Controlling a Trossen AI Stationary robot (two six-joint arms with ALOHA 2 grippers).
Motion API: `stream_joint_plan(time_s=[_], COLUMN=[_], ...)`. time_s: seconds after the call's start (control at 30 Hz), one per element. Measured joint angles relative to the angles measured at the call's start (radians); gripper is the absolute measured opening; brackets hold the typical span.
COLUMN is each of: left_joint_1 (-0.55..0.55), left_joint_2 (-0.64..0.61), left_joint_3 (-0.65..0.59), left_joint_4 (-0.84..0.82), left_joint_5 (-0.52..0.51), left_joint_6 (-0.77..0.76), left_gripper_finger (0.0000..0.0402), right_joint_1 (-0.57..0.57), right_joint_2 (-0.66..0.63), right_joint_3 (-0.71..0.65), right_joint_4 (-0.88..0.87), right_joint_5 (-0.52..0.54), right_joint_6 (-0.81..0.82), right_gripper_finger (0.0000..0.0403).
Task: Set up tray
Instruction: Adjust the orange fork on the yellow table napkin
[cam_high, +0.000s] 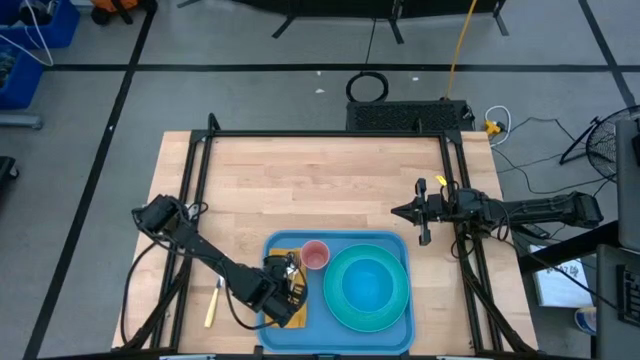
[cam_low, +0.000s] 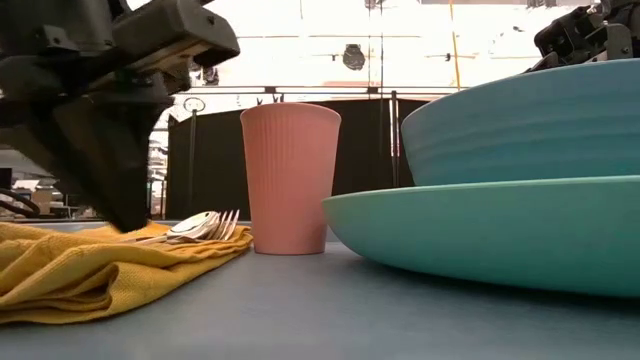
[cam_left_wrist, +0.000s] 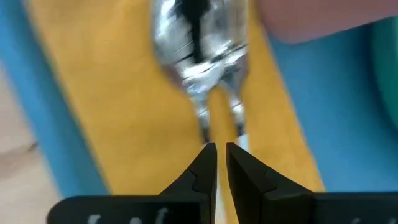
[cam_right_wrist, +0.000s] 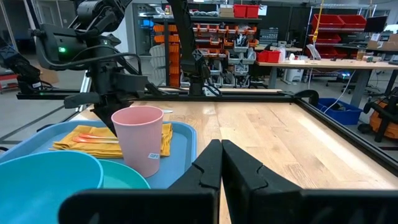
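We see the tray (cam_high: 400, 325) lying flat at the near edge of the tabletop (cam_high: 320, 185), roughly centred between the two arms. On its left part a yellow cloth (cam_high: 281, 270) is spread, and on the cloth lie a spoon (cam_left_wrist: 198, 37) and a fork (cam_low: 228, 224) side by side, handles toward the left gripper (cam_left_wrist: 221, 163). A pink cup (cam_high: 316, 255) stands upright just beside the cloth, and to its right a turquoise bowl (cam_high: 366, 283) sits on a turquoise plate (cam_low: 500, 235). The left gripper hangs low over the cloth at the handle ends, its fingers nearly clenched with only a narrow gap and nothing clearly between them. Off the tray to the left, a yellow-handled utensil (cam_high: 212, 303) lies on the bare wood. The right gripper (cam_high: 400, 211) waits well apart above the tabletop's right side, fingers clenched on nothing.
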Motion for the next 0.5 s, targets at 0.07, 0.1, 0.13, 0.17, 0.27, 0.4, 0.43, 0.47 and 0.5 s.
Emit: stream_joint_plan(time_s=[0.07, 0.1, 0.13, 0.17, 0.27, 0.4, 0.43, 0.47, 0.5], left_joint_1=[0.003, 0.006, 0.009, 0.012, 0.027, 0.060, 0.066, 0.072, 0.078], left_joint_2=[0.000, 0.000, 0.000, 0.000, -0.001, -0.002, -0.002, -0.002, -0.002], left_joint_3=[0.001, 0.001, 0.001, 0.001, 0.001, 0.001, 0.001, 0.001, 0.001], left_joint_4=[0.023, 0.030, 0.033, 0.036, 0.035, 0.035, 0.039, 0.041, 0.042], left_joint_5=[-0.011, -0.015, -0.025, -0.036, -0.057, -0.068, -0.074, -0.073, -0.067], left_joint_6=[0.071, 0.100, 0.136, 0.181, 0.319, 0.417, 0.445, 0.474, 0.504], left_gripper_finger=[0.0035, 0.0035, 0.0035, 0.0035, 0.0035, 0.0010, 0.0005, 0.0005, 0.0006], right_joint_1=[0.000, 0.000, 0.000, 0.000, 0.000, 0.000, 0.000, 0.000, 0.000], right_joint_2=[0.000, 0.000, 0.000, 0.000, 0.000, 0.000, 0.000, 0.000, 0.000], right_joint_3=[0.000, 0.000, 0.000, 0.000, 0.000, 0.000, 0.000, 0.000, 0.000], right_joint_4=[0.000, 0.000, 0.000, 0.002, 0.012, 0.016, 0.016, 0.016, 0.016], right_joint_5=[0.000, 0.000, 0.000, 0.000, 0.000, 0.000, 0.000, 0.000, 0.000], right_joint_6=[-0.001, -0.002, -0.003, -0.003, -0.003, 0.000, 0.000, 0.000, 0.000], right_gripper_finger=[0.0000, 0.0000, 0.0000, 0.0000, 0.0000, 0.0000, 0.0000, 0.0000, 0.0000])
